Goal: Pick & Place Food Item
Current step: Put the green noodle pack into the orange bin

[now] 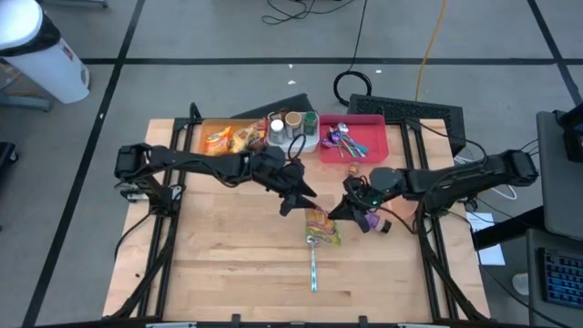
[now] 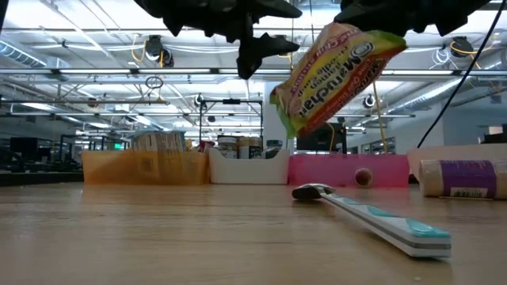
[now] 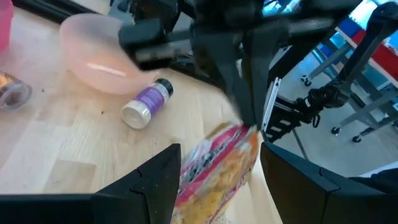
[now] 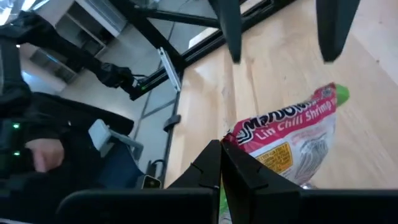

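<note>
A ramen packet (image 2: 333, 75), red, yellow and green, hangs tilted in the air over the middle of the table (image 1: 228, 273). My right gripper (image 4: 222, 155) is shut on it, reaching in from the table's right (image 1: 349, 211). My left gripper (image 3: 221, 152) comes from the left (image 1: 299, 196) and is open. Its two fingers stand on either side of the packet's free end (image 3: 211, 168), and I see no touch. My right gripper pinches an end edge of the packet (image 4: 239, 138) between its two shut fingers. The fingers come nearly level from the table's right, slanting a little down. The packet (image 2: 305, 99) is lifted clear of the table and tilts downward away from the fingers.
A spoon (image 1: 314, 269) lies on the table below the packet. A purple-labelled bottle (image 3: 146, 104) and a pink bowl (image 3: 102, 59) lie toward the right. An orange bin (image 1: 228, 137), a white bin (image 1: 293, 132) and a pink bin (image 1: 357, 138) line the far edge.
</note>
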Robot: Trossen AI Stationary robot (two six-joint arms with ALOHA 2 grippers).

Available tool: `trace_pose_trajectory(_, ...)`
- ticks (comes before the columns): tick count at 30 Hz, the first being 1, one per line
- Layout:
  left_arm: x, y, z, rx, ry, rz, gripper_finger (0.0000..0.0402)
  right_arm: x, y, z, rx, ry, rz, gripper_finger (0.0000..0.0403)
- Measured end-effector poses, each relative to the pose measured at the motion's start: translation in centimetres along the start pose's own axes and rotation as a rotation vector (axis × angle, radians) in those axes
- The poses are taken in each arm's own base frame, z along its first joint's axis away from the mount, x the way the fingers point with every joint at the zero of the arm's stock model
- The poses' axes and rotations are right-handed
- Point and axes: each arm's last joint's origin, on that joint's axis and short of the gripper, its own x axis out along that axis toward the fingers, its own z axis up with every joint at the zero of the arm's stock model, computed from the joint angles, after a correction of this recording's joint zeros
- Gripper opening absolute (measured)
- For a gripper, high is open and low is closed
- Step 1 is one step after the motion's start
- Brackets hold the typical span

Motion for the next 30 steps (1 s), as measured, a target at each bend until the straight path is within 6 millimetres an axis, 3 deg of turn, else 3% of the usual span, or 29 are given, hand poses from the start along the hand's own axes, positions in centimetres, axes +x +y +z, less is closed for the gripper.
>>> trace_pose_trajectory(10,-0.1,-1.0,2.5,0.078,0.067,0.027,0.023,1.6,-0.6,0.0,-0.008,-0.005,0.032,0.0)
trace_pose_trajectory(16,0.9,-0.5,3.6,0.079,0.119,0.009,0.023,1.7,0.0,1.3,-0.055,-0.044,0.049,0.0)
trace_pose_trajectory(22,2.0,0.3,3.3,0.061,0.178,-0.043,0.023,1.5,0.5,2.5,-0.089,-0.054,0.04,0.0)
trace_pose_trajectory(30,1.8,0.3,3.6,0.091,0.178,-0.08,0.023,1.5,0.1,2.0,-0.074,-0.006,0.009,0.0)
